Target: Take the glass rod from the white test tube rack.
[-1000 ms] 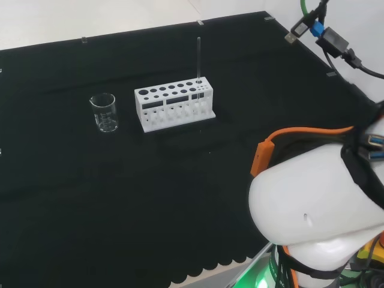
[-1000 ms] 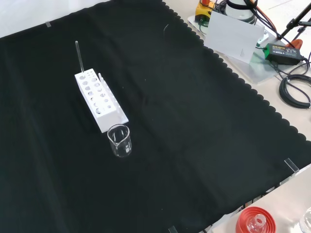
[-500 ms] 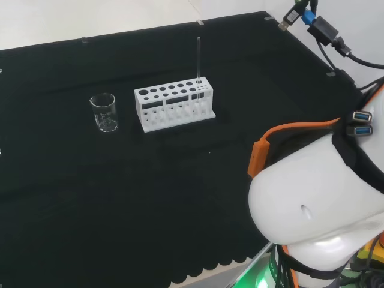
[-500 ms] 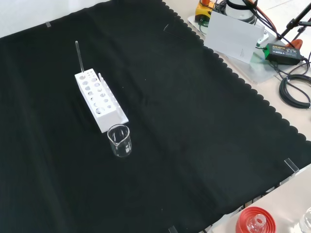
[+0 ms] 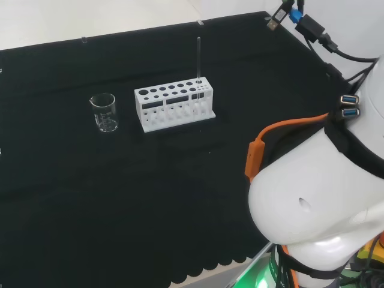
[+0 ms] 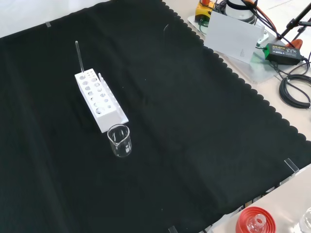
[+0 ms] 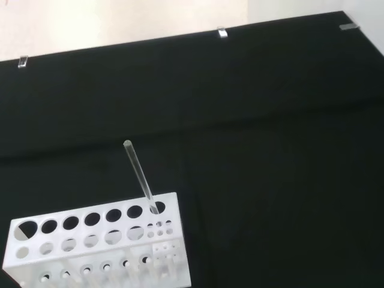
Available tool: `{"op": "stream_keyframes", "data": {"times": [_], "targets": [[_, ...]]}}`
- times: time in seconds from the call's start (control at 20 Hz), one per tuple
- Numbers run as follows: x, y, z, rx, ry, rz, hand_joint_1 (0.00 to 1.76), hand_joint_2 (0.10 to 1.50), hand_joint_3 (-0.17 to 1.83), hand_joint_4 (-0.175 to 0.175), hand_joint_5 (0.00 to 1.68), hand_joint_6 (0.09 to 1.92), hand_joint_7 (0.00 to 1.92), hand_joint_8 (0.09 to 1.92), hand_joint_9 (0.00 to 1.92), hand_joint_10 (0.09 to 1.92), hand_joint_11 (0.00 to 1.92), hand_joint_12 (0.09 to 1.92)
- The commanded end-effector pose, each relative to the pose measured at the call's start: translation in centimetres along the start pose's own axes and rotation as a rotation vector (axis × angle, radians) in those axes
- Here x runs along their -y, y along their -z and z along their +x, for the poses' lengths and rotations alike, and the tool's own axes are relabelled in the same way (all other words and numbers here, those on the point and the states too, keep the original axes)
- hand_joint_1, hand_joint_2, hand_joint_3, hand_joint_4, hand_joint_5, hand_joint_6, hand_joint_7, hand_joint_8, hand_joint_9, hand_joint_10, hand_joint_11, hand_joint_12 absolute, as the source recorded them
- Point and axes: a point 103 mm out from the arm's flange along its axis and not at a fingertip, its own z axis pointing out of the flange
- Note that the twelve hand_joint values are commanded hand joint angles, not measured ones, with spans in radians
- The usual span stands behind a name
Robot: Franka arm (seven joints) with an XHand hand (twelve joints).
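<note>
Head view shows the thin clear glass rod point(image 5: 198, 58) standing upright in the right end hole of the white plastic test tube rack point(image 5: 174, 108), a small clear glass beaker point(image 5: 104, 112) to its left; the hand's state I cannot tell.

I see a black cloth point(image 6: 184, 121) with a scalloped edge covering the surface, held by small clear clips point(image 5: 200, 23) along its far border. Beyond it lies pale floor point(image 5: 90, 18). In the front view, black cables point(image 6: 294, 90) coil on the light bench point(image 6: 291, 194).
</note>
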Motion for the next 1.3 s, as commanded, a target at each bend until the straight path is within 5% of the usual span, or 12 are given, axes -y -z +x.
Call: {"op": "stream_keyframes", "data": {"times": [0.05, 1.3], "targets": [[-2.3, -0.9, 1.4, -0.002, 0.028, 0.005, 0.47, 0.93, 0.13, 0.073, 0.18, 0.09, 0.18, 0.76, 0.32, 0.95, 0.3, 1.48], [-5.7, -6.4, 6.0, -0.001, 0.095, 0.077, 0.49, 0.93, 0.17, 0.062, 0.23, 0.09, 0.31, 0.79, 0.6, 0.84, 0.6, 1.34]]}}
